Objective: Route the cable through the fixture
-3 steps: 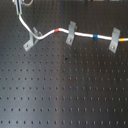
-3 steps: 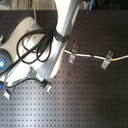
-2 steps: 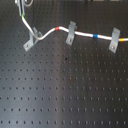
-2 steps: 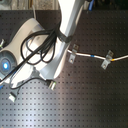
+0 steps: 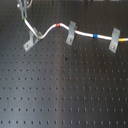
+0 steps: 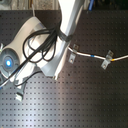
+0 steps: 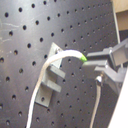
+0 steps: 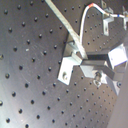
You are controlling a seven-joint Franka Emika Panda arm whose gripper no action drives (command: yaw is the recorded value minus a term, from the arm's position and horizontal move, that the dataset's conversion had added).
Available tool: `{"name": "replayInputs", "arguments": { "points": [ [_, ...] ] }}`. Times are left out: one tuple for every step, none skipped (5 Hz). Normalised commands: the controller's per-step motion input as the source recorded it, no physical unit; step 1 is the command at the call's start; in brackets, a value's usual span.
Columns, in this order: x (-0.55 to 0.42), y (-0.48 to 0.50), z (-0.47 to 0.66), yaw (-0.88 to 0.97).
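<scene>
In the first exterior view, going left to right, the gripper [image 5: 22,6] sits at the upper left, pinching the cable [image 5: 50,30], which drops down to the fixture [image 5: 30,41], a small grey forked clip. From there the white cord rises past a red band [image 5: 58,24], runs through a plain strip clip [image 5: 71,33], past a blue band [image 5: 96,36], and through a second strip clip [image 5: 115,40] at the first exterior view's right.

The step in hand looks like the last one: seating the cord's free end in the forked clip. The cord already lies at the prongs, so the next move probably calls for lowering it into the fork under light tension, then letting go.

The first wrist view shows what the others cannot: the gripper [image 7: 102,62] closed on the cable just behind a green band [image 7: 83,59], with the clip [image 7: 52,75] close beside. The second wrist view shows the cord crossing the clip's [image 8: 71,62] top. The second exterior view hides the fixture behind the arm [image 6: 65,30].
</scene>
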Motion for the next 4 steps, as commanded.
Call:
{"name": "replayInputs", "arguments": {
  "points": [
    [-0.057, -0.188, 0.08, -0.83],
    [-0.051, -0.200, 0.09, -0.81],
    [-0.047, -0.035, 0.06, -0.33],
    [-0.200, 0.068, 0.03, 0.04]
  ]
}}
